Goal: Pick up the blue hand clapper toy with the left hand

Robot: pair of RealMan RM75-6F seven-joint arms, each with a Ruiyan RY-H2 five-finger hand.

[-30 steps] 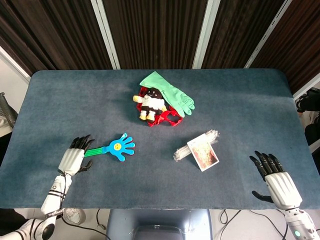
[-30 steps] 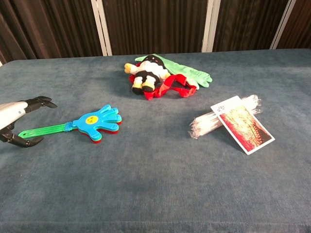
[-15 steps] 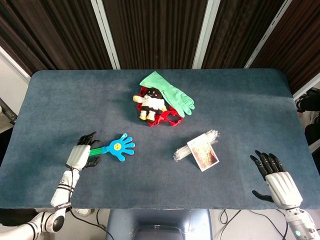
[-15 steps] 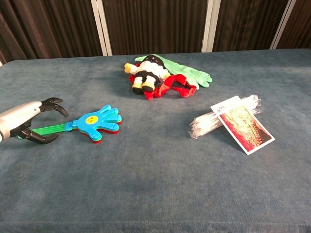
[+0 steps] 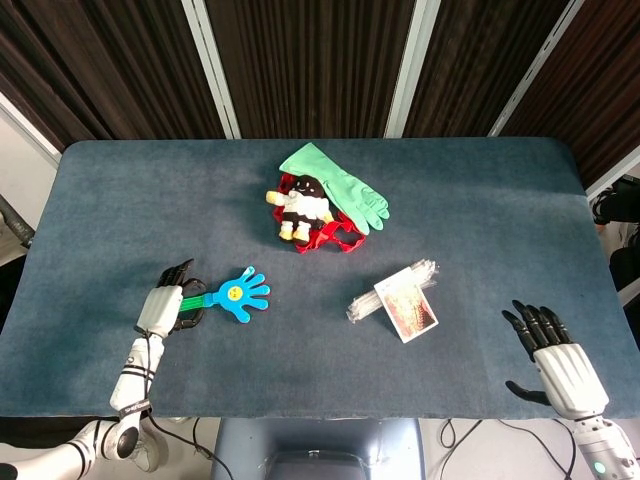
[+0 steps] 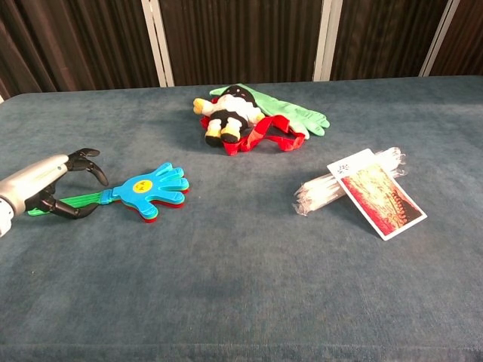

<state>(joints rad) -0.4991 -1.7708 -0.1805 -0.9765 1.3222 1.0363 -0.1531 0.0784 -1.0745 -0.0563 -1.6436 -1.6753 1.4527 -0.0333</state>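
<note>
The blue hand clapper toy (image 5: 238,294) (image 6: 151,187) lies flat on the blue-grey table (image 5: 480,200), front left, with its green handle pointing left. My left hand (image 5: 165,306) (image 6: 44,185) is at the handle's end. Its fingers (image 6: 84,158) arch over the handle and the thumb sits on the near side, so the handle lies between them without being clamped. My right hand (image 5: 556,362) hovers at the front right corner with fingers spread and nothing in it; the chest view does not show it.
A plush toy (image 5: 300,205) (image 6: 226,113) lies on a red strap (image 5: 330,240) (image 6: 266,136) and a green glove (image 5: 338,180) (image 6: 294,115) at the back centre. A printed card on clear plastic sleeves (image 5: 405,300) (image 6: 373,192) lies right of centre.
My left hand has moved right along the table to the clapper's handle, and its fingers now straddle the handle end. The clapper and my right hand have not moved.
</note>
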